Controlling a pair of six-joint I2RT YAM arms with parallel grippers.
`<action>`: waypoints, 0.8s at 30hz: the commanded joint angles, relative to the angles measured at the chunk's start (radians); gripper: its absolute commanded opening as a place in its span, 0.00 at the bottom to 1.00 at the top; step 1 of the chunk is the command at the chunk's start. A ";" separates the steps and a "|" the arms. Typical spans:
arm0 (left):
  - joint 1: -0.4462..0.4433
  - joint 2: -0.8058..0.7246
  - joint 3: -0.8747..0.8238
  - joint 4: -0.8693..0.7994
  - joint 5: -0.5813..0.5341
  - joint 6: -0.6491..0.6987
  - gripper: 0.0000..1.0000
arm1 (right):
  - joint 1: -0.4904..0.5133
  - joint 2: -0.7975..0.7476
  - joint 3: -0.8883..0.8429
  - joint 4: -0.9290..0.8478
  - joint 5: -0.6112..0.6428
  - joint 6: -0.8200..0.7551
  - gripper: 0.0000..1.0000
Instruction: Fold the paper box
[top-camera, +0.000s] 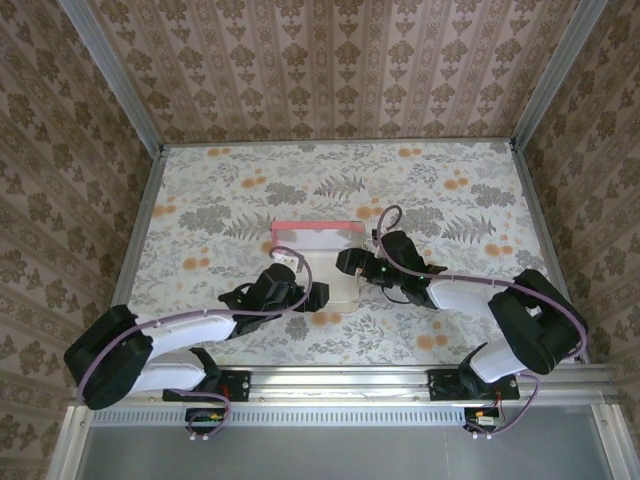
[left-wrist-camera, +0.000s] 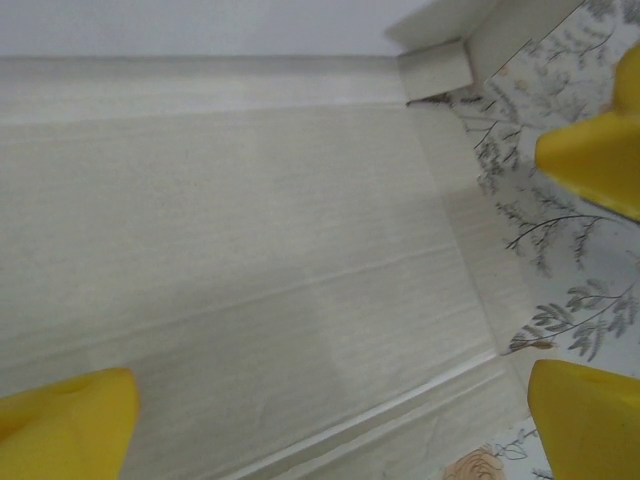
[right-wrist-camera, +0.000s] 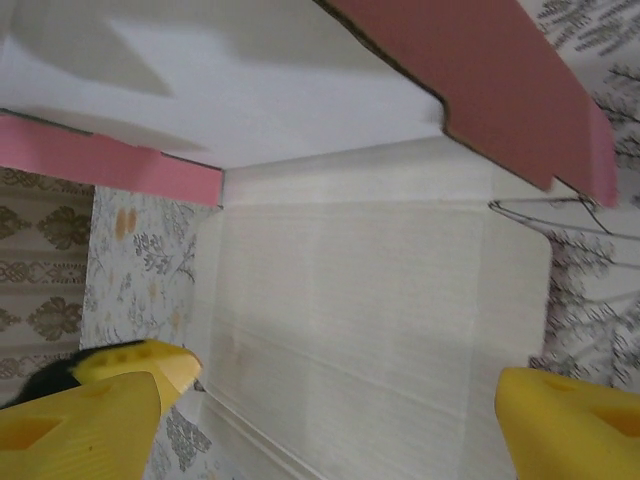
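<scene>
Above the paper box (top-camera: 318, 241) (pale side up, pink far wall raised), the left gripper (left-wrist-camera: 325, 418) and right gripper (right-wrist-camera: 330, 415) both have fingers spread, gripping nothing.

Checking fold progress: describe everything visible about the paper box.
The paper box is thin card, pink outside and pale whitish inside, with faint crease lines. It is partly folded: its far wall is raised, with a pink edge on top, while the base panel lies flat on the floral table, near its middle.
</scene>
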 joint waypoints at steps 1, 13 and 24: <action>-0.014 0.038 0.034 0.035 -0.024 -0.025 1.00 | 0.005 0.032 0.056 0.071 0.009 0.007 0.87; -0.055 0.150 0.105 -0.022 -0.066 -0.024 1.00 | 0.004 0.111 0.123 0.061 0.131 -0.017 0.81; -0.072 0.162 0.099 -0.074 -0.080 -0.048 1.00 | -0.019 0.151 0.196 -0.049 0.190 -0.120 0.80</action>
